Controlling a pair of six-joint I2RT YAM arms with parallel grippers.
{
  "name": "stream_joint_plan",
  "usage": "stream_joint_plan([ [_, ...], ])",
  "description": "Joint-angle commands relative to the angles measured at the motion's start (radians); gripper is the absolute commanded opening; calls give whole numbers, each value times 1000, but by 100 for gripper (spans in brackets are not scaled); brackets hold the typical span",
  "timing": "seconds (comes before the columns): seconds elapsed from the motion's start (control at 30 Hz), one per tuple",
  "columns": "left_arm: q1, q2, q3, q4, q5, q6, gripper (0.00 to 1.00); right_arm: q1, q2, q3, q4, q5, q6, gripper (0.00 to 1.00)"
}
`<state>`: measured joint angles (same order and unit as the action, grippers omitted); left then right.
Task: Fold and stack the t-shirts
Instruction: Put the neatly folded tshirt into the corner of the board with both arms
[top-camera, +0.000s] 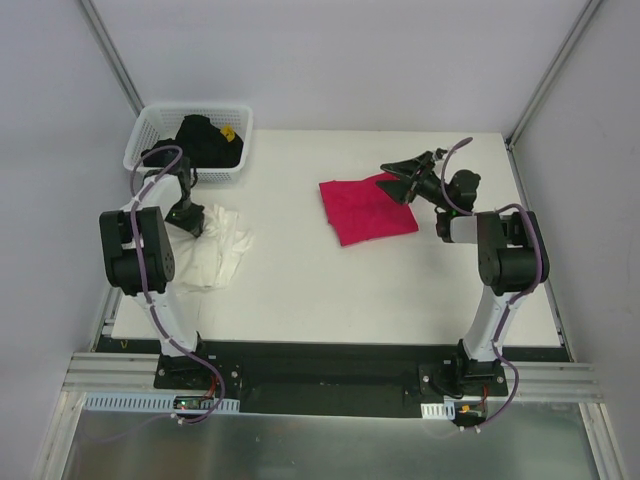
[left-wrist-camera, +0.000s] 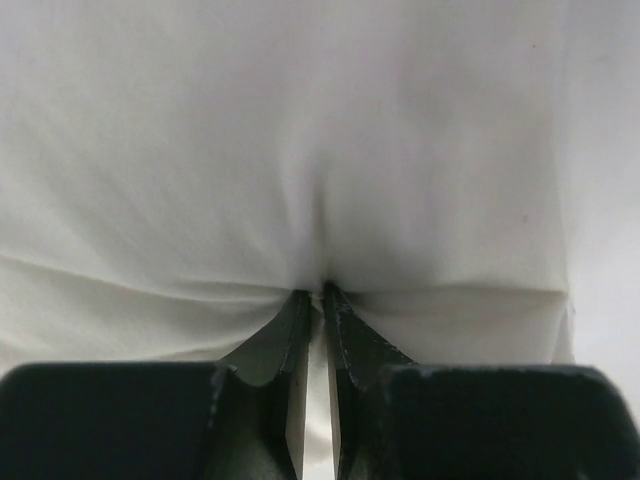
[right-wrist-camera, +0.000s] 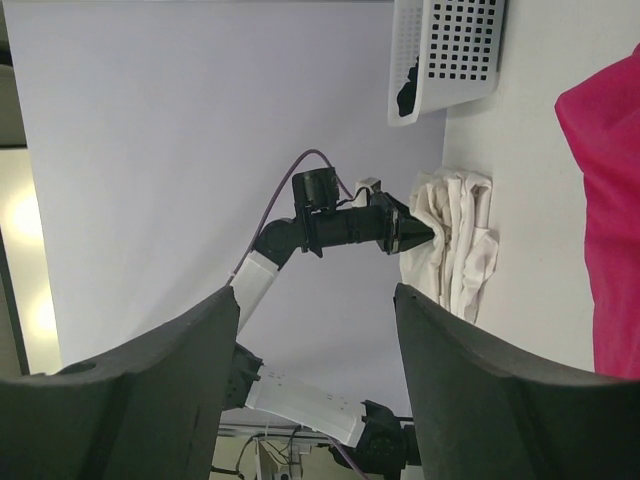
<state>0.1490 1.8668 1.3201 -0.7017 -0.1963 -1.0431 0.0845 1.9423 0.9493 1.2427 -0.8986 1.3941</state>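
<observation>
White desk (top-camera: 330, 290) inside a grey-walled enclosure; both arm bases sit on a black strip (top-camera: 320, 365) at its near edge.

Left arm (top-camera: 138, 250): reaches forward over the left side of the desk. Left jaws point down onto the cream shirt (top-camera: 222, 250) at its far-left edge. Wrist view: jaws almost pressed together, pinching a small fold of the cream cloth, and the fabric puckers into a crease running up from the tips. Cream shirt lies bunched and crumpled on the left side of the desk, close to the left arm.

Right arm (top-camera: 510, 255): wrist turned toward the desk centre. Right jaws spread wide with nothing between them, at the far-right corner of the red shirt (top-camera: 365, 210). Contact with the cloth: none. Wrist view shows only wall and the left arm through the gap.

Red shirt: right of centre, lying flat as a rough rectangle, skewed to the desk edges, well apart from the cream shirt. Shirts not stacked.

Basket (top-camera: 146, 135): white lattice, far-left corner of the desk, just beyond the left jaws. Holds a dark cloth (top-camera: 205, 142) with a small yellow spot (top-camera: 229, 131) on it.
</observation>
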Motion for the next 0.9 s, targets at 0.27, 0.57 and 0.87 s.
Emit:
stream_joint_plan([
  [0.27,-265,322,315,54,299,-72,4,-12,-26,-9,104,13,26,67],
  [0.57,-344,410,453,54,317,-86,3,-12,-36,-17,104,18,23,68],
  [0.87,-394,436,493,56,319,-100,3,-12,-40,-27,104,20,19,68],
])
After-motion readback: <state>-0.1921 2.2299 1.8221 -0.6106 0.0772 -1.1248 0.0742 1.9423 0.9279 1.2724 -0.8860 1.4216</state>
